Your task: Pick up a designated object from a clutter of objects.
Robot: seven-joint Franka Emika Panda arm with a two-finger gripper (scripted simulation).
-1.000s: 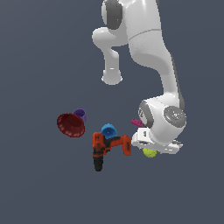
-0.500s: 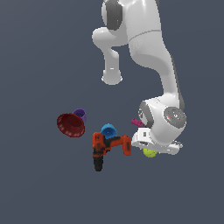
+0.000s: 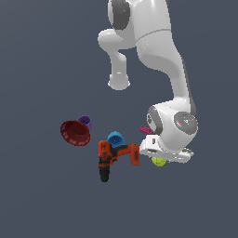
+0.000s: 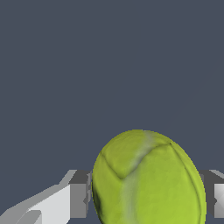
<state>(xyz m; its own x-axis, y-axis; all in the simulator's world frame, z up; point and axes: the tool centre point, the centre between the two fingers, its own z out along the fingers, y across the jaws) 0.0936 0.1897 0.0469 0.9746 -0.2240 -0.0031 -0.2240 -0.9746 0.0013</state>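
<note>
The designated object, a yellow-green tennis ball [image 4: 146,179] with pale seam lines, fills the space between my gripper's [image 4: 146,199] two fingers [image 4: 78,199]. Each finger touches one side of the ball, so the gripper is shut on it. In the exterior view the ball [image 3: 158,161] peeks out under the white hand, low near the ground, and the fingers are hidden behind the hand. The clutter of objects spreads out toward the exterior view's left of the ball, with the red-and-black drill [image 3: 116,158] closest.
A blue cup [image 3: 115,138] stands behind the drill. A dark red bowl [image 3: 74,133] lies on its side with a purple cup [image 3: 85,122] behind it. A small pink block [image 3: 144,130] shows beside the wrist. The arm's base [image 3: 119,82] stands farther back.
</note>
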